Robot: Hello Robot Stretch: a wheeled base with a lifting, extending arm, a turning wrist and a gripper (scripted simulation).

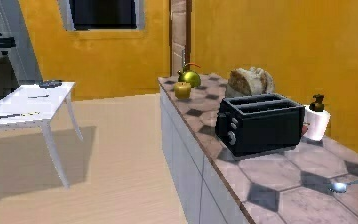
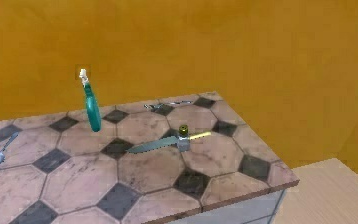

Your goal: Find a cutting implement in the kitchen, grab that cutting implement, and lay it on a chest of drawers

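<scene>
One toaster [image 1: 259,122], one spray bottle [image 2: 90,105], one knife [image 2: 155,145]: grey blade, yellow handle, flat on counter [image 2: 77,182]; gripper state impossible to tell.

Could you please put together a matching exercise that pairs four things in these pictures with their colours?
Things:
1. toaster
2. spray bottle
3. table
4. knife

Colours:
A. yellow handle
B. white
C. black
D. teal

Pairs: 1-C, 2-D, 3-B, 4-A
</scene>
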